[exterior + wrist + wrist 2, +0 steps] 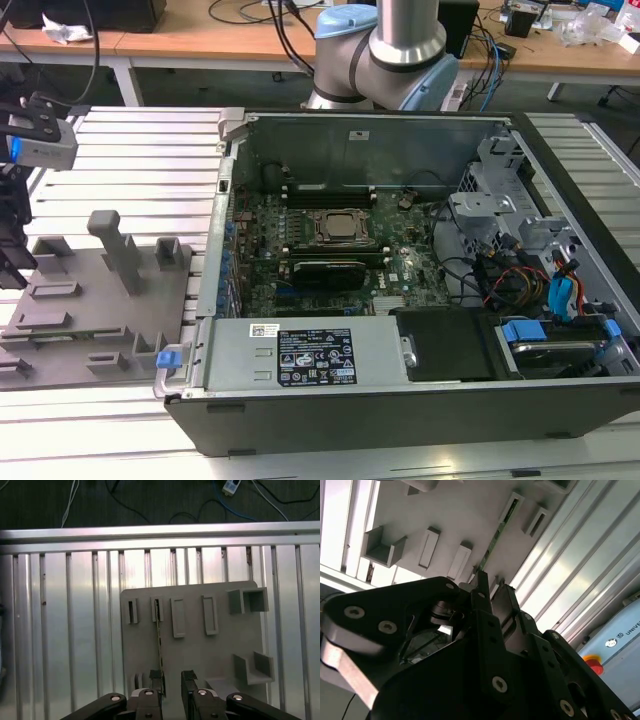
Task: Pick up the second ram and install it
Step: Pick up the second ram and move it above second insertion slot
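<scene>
Second ram [159, 640] stands on edge in the grey tray [200, 655], one end at the tips of the gripper [172, 682], which hangs over it with its two black fingers [156, 682] set apart and nothing clamped between them. In the first wrist view the thin green stick runs from a narrow pocket at the tray's far side straight to one finger, meeting it at the inner edge, while the other finger stands clear of it across an open gap. The second wrist view shows the same gripper [492, 591] from behind its black linkage, with the ram [495, 537] leading away from the fingertips [482, 587] across the tray [460, 515] and its raised rectangular pockets. The tray rests on a slatted aluminium table [65, 630]. In the exterior view the tray [120, 320] sits at the exterior view's left, just beside an open computer case [350, 410] whose motherboard [400, 270] lies exposed, a CPU socket [340, 227] near its middle. The arm's base [385, 50] rises behind the case.
</scene>
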`<state>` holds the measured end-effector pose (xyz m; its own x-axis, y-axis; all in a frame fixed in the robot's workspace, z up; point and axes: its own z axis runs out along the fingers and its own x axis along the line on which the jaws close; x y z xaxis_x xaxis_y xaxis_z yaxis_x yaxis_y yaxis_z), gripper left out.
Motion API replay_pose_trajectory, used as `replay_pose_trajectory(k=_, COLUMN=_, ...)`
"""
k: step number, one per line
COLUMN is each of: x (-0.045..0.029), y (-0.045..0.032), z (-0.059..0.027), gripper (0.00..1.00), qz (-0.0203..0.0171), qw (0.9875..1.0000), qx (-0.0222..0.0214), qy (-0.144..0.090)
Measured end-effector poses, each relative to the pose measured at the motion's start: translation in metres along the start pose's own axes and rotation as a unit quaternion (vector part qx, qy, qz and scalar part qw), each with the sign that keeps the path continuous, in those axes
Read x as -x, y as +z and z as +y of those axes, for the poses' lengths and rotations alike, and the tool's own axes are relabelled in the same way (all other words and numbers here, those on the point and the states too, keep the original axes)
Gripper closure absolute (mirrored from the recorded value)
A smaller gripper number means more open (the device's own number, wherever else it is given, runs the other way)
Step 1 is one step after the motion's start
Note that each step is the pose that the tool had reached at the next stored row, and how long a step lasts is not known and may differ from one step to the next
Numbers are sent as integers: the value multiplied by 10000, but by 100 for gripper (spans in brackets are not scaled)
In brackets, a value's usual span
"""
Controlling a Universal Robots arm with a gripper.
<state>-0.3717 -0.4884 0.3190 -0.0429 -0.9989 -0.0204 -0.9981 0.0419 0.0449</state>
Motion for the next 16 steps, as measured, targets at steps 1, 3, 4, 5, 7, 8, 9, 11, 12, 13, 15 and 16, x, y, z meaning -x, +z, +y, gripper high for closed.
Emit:
replay_pose_trajectory(k=1, x=0, y=9, z=0, gripper=70, qz=0, qw=10000, qx=0, qy=0)
replay_pose_trajectory(k=3, x=-1, y=41, z=-2, gripper=70, qz=0, qw=10000, qx=0, qy=0)
replay_pose_trajectory(k=4, x=-1, y=52, z=-2, gripper=70, qz=0, qw=10000, qx=0, qy=0)
replay_pose_trajectory(k=5, x=-1, y=60, z=-3, gripper=70, qz=0, qw=10000, qx=0, qy=0)
replay_pose_trajectory(k=7, x=-2, y=76, z=-4, gripper=70, qz=0, qw=10000, qx=0, qy=0)
replay_pose_trajectory(k=8, x=-2, y=94, z=-4, gripper=70, qz=0, qw=10000, qx=-1, qy=0)
replay_pose_trajectory(k=9, x=-2, y=106, z=-5, gripper=70, qz=0, qw=10000, qx=0, qy=0)
replay_pose_trajectory(k=11, x=-3, y=141, z=-6, gripper=70, qz=0, qw=10000, qx=-1, qy=0)
replay_pose_trajectory(k=12, x=-3, y=154, z=-7, gripper=70, qz=0, qw=10000, qx=0, qy=0)
replay_pose_trajectory(k=13, x=-3, y=162, z=-7, gripper=70, qz=0, qw=10000, qx=0, qy=0)
replay_pose_trajectory(k=15, x=-4, y=190, z=-9, gripper=70, qz=0, qw=10000, qx=0, qy=0)
replay_pose_trajectory(k=16, x=-4, y=204, z=-9, gripper=70, qz=0, qw=10000, qx=0, qy=0)
